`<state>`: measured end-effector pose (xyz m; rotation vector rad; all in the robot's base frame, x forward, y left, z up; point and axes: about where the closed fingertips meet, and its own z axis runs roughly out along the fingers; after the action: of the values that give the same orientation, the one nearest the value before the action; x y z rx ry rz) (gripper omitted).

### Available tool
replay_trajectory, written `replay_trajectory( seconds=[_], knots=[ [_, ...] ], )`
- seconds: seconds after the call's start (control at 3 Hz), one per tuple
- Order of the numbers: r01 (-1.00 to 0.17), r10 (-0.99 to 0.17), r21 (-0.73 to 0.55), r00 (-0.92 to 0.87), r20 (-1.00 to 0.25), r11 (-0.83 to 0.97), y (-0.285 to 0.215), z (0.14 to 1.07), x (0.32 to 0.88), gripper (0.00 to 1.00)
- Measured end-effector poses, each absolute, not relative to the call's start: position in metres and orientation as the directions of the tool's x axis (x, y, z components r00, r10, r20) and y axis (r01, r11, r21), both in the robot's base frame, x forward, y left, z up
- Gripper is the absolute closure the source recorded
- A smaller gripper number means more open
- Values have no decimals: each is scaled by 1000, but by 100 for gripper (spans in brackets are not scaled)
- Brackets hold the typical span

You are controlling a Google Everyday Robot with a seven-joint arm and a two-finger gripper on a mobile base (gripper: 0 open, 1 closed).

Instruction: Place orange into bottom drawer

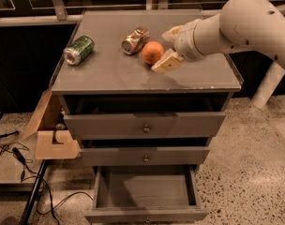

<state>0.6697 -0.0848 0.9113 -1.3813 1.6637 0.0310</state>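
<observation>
The orange point(152, 52) lies on the grey cabinet's top point(109, 71), near the middle. My gripper point(168, 48) is on the end of the white arm coming in from the right, just right of the orange. It is open, with one finger point(167, 62) at the orange's near right side and the other point(172, 32) behind it. The fingers do not clasp the orange. The bottom drawer point(147, 214) is pulled out at floor level and its tray is empty. The two drawers above it stand only slightly out.
A gold-brown dented can point(135, 40) lies just left of and behind the orange. A green can point(78, 49) lies at the top's left. An open cardboard box point(51, 135) and cables point(20, 158) are left of the cabinet. A white post point(266, 86) stands at the right.
</observation>
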Motion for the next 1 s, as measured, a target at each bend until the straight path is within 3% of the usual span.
replay_trajectory(
  seconds=[1.0],
  knots=[
    [-786, -733, -463, 18, -680, 410, -82, 881, 704, 26]
  ],
)
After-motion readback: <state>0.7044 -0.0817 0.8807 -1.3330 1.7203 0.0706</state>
